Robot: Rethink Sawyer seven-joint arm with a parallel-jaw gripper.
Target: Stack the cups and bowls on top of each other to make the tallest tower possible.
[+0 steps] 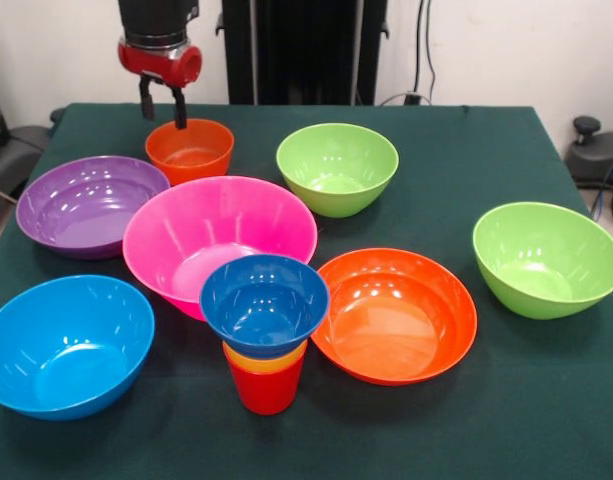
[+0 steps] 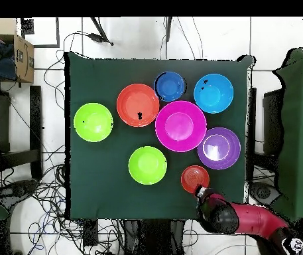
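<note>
The tower stands at the table's front: a red cup (image 1: pixel 266 388) lowest, an orange cup (image 1: pixel 266 358) nested in it, and the small blue bowl (image 1: pixel 264 303) on top; from overhead only the blue bowl (image 2: pixel 170 86) shows. My gripper (image 1: pixel 162 108) is open and empty, hanging just above the far rim of the small orange-red bowl (image 1: pixel 189 150). In the overhead view the gripper (image 2: pixel 202 194) sits at that bowl's (image 2: pixel 195 178) edge nearest the robot's base.
Around the tower lie the pink bowl (image 1: pixel 218 240), purple bowl (image 1: pixel 86 203), light blue bowl (image 1: pixel 66 345), large orange-red bowl (image 1: pixel 394 315) and two lime green bowls (image 1: pixel 336 168) (image 1: pixel 548 258). The pink bowl touches the tower.
</note>
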